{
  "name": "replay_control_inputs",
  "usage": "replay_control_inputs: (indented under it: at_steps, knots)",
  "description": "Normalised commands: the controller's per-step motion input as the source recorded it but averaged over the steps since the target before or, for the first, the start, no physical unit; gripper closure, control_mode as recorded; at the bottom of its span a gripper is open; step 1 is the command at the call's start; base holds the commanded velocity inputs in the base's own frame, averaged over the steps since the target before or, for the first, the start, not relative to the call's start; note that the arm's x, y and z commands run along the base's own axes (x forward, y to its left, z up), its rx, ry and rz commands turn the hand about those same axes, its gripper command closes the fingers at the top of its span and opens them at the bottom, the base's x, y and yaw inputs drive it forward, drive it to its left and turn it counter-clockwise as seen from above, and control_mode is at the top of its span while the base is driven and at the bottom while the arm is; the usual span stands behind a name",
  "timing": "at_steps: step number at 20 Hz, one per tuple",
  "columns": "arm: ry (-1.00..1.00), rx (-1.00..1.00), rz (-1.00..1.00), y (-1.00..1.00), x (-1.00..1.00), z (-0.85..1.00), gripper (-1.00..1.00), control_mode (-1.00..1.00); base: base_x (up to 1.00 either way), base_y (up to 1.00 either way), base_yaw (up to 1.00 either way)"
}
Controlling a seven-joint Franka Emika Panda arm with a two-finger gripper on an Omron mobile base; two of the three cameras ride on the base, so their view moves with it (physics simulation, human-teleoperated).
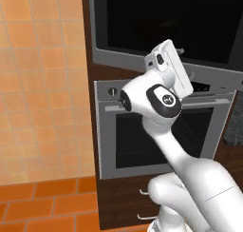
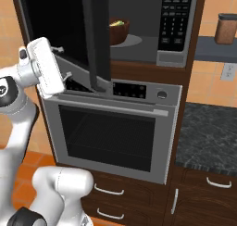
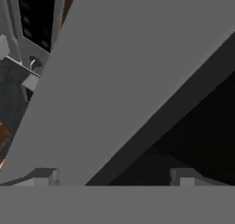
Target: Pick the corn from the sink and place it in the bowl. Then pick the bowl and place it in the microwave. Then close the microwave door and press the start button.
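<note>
The microwave (image 2: 173, 58) stands with its door (image 2: 98, 40) swung partly out, black glass in a grey frame (image 1: 161, 17). Inside, the reddish-brown bowl (image 2: 119, 33) rests on the turntable with the yellow corn (image 2: 119, 22) in it. My gripper (image 2: 65, 62) is at the door's lower outer edge, open, its fingertips spread wide (image 3: 43, 176). The hand view looks along the door's grey frame (image 3: 114, 81) just ahead of the gripper (image 3: 114, 177). From the left side, the gripper (image 1: 187, 63) points at the door's bottom rim. The sink is out of view.
A silver oven (image 2: 111, 132) with a display and knob sits right below the microwave. To the right are a dark stone counter (image 2: 208, 132), a brown jar (image 2: 227, 28) on a shelf and wooden drawers (image 2: 109, 190). An orange tiled wall (image 1: 42, 83) lies to the left.
</note>
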Motion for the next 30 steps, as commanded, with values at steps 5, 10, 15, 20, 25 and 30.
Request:
replay_control_inputs:
  at_steps: [5,10,15,20,25,30]
  knots:
    - [0.04,0.07,0.23,-0.37,0.79,0.33,-1.0,-1.0,0.0,0.0,0.0]
    - [0.05,0.05,0.25,-0.32,0.73,0.25,-1.0,-1.0,0.0,0.0,0.0]
    - [0.09,0.02,0.22,-0.11,0.58,0.09,-1.0,-1.0,0.0,0.0,0.0]
    - [0.16,0.0,0.12,0.0,0.47,0.01,-1.0,-1.0,0.0,0.0,0.0]
    - [0.18,0.0,0.05,0.02,0.43,0.03,-1.0,-1.0,0.0,0.0,0.0]
    - [0.15,0.0,0.04,0.03,0.33,0.0,-1.0,-1.0,0.0,0.0,0.0]
